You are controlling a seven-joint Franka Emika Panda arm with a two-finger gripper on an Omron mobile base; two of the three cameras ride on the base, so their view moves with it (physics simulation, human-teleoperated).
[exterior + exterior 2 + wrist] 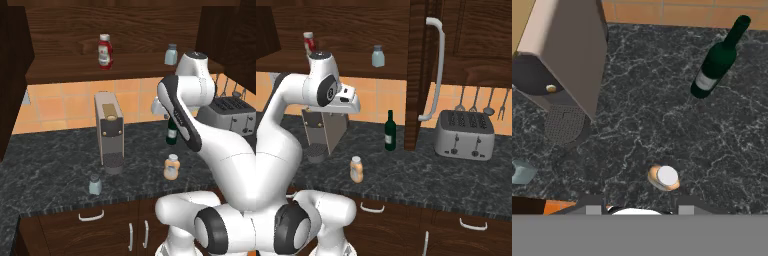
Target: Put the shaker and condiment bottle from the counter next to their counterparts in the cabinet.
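The tabletop (50,165) is black stone with thin grey veins, polished and flat, above dark wooden cupboards with curved silver handles. On it the condiment bottle (171,167) stands upright: a small orange-tan body, rounded, with a slightly narrow neck and a smooth white cap. It is near the front edge, with free stone on all sides. The shaker (95,184) is a short, pale blue-grey translucent piece with a grey cap; it stands just beside the front edge, in front of the coffee machine (108,131), close to its round drip base but apart from it. The machine is a tall beige box with a dark front.

A dark green wine bottle (389,131) with a pale label stands further back, near the tiled orange wall. A silver toaster (465,135) with four slots sits well apart to the right.

The cabinet (65,70) is dark brown wood with visible grain and one wide shelf. On it a red bottle (104,51) with white cap and a second shaker (171,54) stand well apart, with much open shelf between them.

The tool (637,207) hangs high over the tabletop, looking down, almost above the condiment bottle. Its tips are spread wide apart and carry nothing.
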